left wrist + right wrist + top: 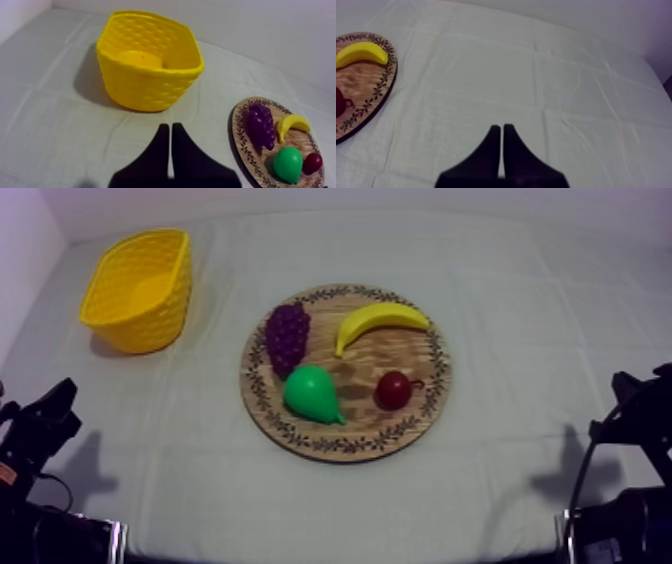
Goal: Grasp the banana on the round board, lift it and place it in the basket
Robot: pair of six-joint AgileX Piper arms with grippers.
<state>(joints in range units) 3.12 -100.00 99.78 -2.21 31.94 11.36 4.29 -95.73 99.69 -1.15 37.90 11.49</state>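
A yellow banana [377, 321] lies on the far right part of the round wooden board [347, 443] at the table's middle. The yellow basket [140, 288] stands at the far left, with nothing in it. My left gripper [55, 410] is held above the table at the left side, shut on nothing; in the left wrist view its fingers [170, 131] form a narrow wedge on the near side of the basket [150, 60], with the banana [292, 125] off on the board. My right gripper [501, 131] is shut too, over bare cloth beside the board [371, 100] and banana [361, 52]; it is held above the table at the right [630, 393].
On the board also lie a purple bunch of grapes [287, 336], a green pear [312, 394] and a small red fruit [393, 390]. Grey-white cloth [520, 308] covers the table around the board.
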